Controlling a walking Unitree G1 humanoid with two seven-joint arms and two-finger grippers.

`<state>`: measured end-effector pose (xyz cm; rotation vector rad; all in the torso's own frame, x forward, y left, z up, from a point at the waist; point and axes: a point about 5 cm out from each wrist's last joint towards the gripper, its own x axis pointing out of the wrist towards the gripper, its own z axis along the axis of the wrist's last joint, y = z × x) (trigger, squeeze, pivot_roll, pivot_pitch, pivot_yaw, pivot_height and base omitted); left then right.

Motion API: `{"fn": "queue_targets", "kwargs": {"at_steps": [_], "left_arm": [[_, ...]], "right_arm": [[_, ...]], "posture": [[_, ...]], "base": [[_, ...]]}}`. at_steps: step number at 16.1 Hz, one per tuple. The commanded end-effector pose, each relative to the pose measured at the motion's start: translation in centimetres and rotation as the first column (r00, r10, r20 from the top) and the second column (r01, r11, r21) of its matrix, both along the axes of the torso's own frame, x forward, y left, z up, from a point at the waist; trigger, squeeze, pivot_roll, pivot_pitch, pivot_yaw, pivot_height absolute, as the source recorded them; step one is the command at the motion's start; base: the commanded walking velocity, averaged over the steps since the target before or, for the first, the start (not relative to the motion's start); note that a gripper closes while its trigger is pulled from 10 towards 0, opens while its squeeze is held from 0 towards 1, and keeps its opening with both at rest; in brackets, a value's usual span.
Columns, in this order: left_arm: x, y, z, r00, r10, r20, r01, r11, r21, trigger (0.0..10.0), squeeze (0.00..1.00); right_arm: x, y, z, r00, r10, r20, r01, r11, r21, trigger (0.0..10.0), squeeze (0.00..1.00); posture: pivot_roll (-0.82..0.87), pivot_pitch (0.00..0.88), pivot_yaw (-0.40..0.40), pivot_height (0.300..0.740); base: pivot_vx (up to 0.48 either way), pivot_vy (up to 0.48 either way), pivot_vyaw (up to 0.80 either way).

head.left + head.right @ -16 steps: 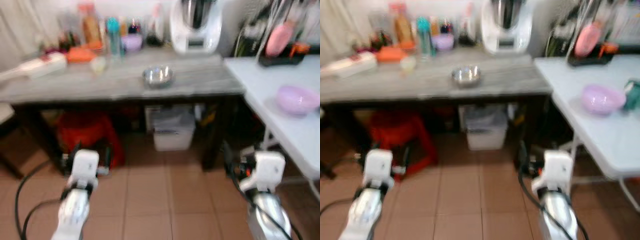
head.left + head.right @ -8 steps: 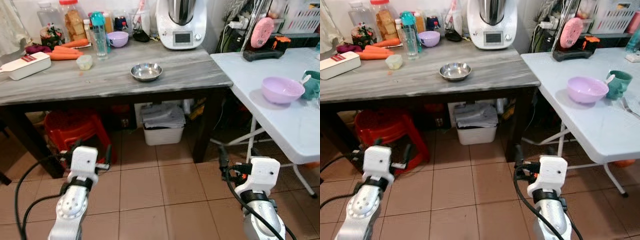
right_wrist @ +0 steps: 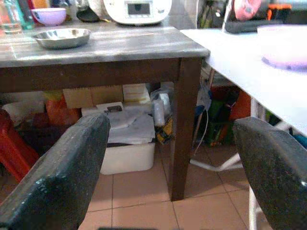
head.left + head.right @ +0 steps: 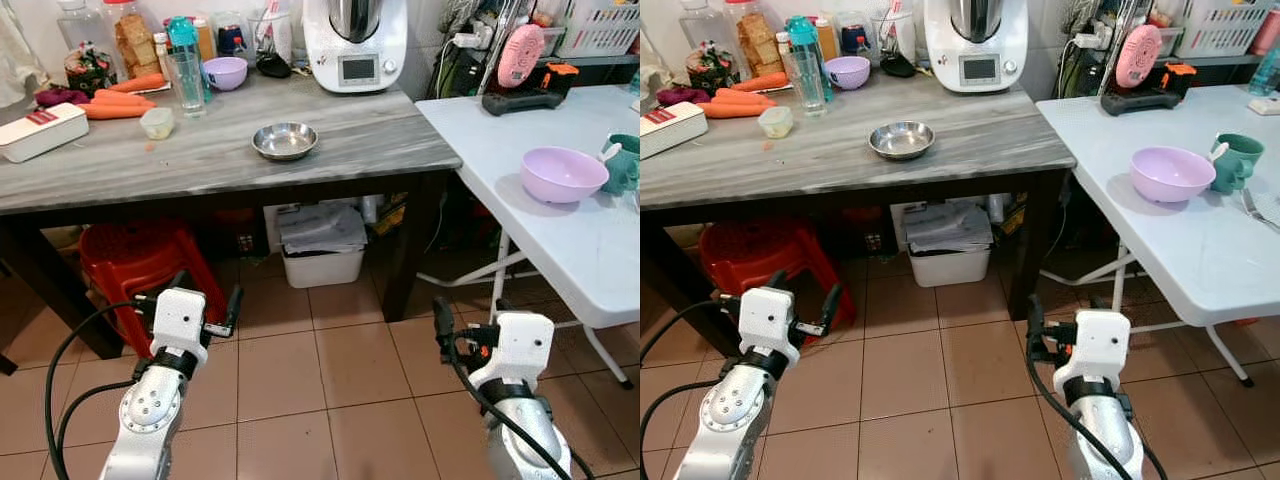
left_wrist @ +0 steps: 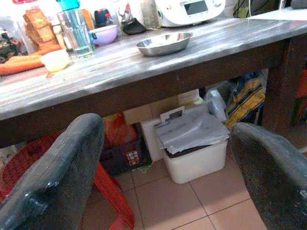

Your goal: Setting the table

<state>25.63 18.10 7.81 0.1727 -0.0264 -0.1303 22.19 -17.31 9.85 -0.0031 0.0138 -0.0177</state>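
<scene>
A steel bowl (image 4: 285,141) sits near the middle of the grey wooden table (image 4: 120,165). On the white folding table (image 4: 560,235) to the right are a purple bowl (image 4: 563,174), a teal mug (image 4: 1234,163) and a fork (image 4: 1255,210). My left gripper (image 4: 207,297) hangs low over the tiled floor in front of the grey table, open and empty. My right gripper (image 4: 470,312) is equally low near that table's right leg, also open and empty. The left wrist view looks up past its fingers (image 5: 57,177) at the steel bowl (image 5: 163,43).
The back of the grey table holds a white kitchen machine (image 4: 353,45), a small purple bowl (image 4: 225,72), a glass (image 4: 185,83), carrots (image 4: 120,98) and jars. Under it are a red stool (image 4: 140,270) and a white bin (image 4: 322,245). A pink fan (image 4: 525,55) stands on the back of the white table.
The head camera has moved: the blur of a second ago is gone and the tables sit slightly differently in view. Both grippers stay low and open.
</scene>
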Motion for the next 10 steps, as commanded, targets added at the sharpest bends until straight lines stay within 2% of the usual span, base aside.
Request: {"fn": "queue_targets", "kwargs": {"at_steps": [1,2,10], "left_arm": [[0.27,-0.04,0.31,1.000,-0.005,0.007,0.005,1.000,0.001,10.0,0.00],[0.40,-0.21,0.39,1.000,-0.009,0.010,0.009,1.000,-0.002,10.0,0.00],[0.40,-0.42,0.43,1.000,-0.002,0.019,0.002,1.000,0.001,10.0,0.00]], "right_arm": [[0.29,0.26,0.38,1.000,0.017,0.019,-0.017,0.999,-0.044,10.0,0.00],[0.45,0.33,0.41,1.000,0.020,0.020,-0.019,0.997,-0.079,10.0,0.00],[0.79,0.79,0.51,0.998,0.061,0.016,-0.060,0.997,-0.055,10.0,0.00]], "posture": [[0.00,0.000,0.036,0.740],[0.00,0.000,0.032,0.740],[0.01,0.000,0.024,0.740]], "base": [[0.000,0.000,0.80],[0.000,0.000,0.80],[0.000,0.000,0.80]]}}
